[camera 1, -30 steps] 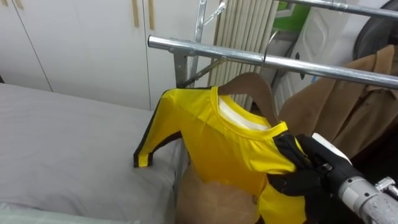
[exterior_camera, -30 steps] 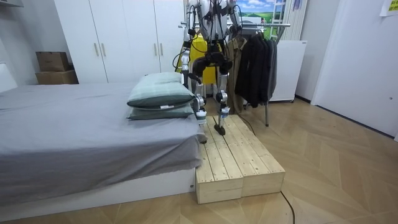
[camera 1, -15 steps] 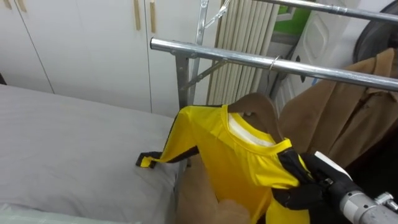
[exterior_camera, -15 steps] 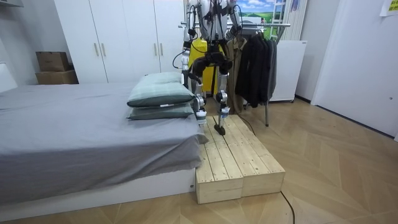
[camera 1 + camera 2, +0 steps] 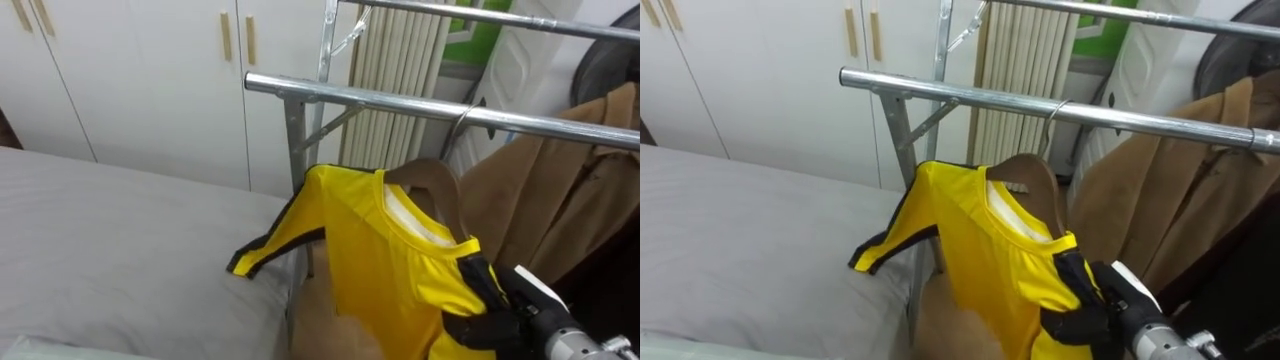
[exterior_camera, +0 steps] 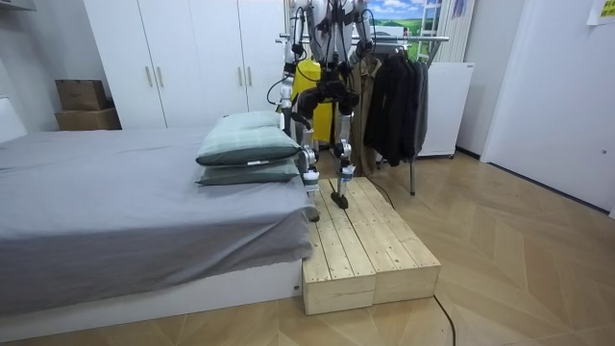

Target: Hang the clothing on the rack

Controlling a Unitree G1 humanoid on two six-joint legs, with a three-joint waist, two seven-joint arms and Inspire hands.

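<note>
– Yellow shirt (image 5: 380,250): how many?
– One, black trim, on one brown wooden hanger (image 5: 437,182). Two metal rails: the lower rail (image 5: 380,98) and an upper rail (image 5: 480,15) behind it.
– Where's the shirt?
– Just under the lower rail, near the rack's left end. The hanger's hook (image 5: 463,116) curls onto that rail.
– Which way does it point?
– Collar up toward the rail. The shoulder line is tilted and runs from upper left down to lower right. One sleeve with a black cuff (image 5: 246,261) sticks out left over the edge of the bed (image 5: 120,250).
– Hands?
– The right hand (image 5: 487,322) comes in at lower right, its black fingers curled tight on the yellow cloth at the shirt's right shoulder.
– Anything else on the rack?
– One tan coat (image 5: 540,200) just right of the shirt. In the room view there are dark coats (image 6: 399,96) further along; I can't count them.
– Robot?
– It stands on a wooden platform (image 6: 370,245) between bed and rack, facing the rack. Two pillows (image 6: 250,139) are stacked on the bed corner beside it.
</note>
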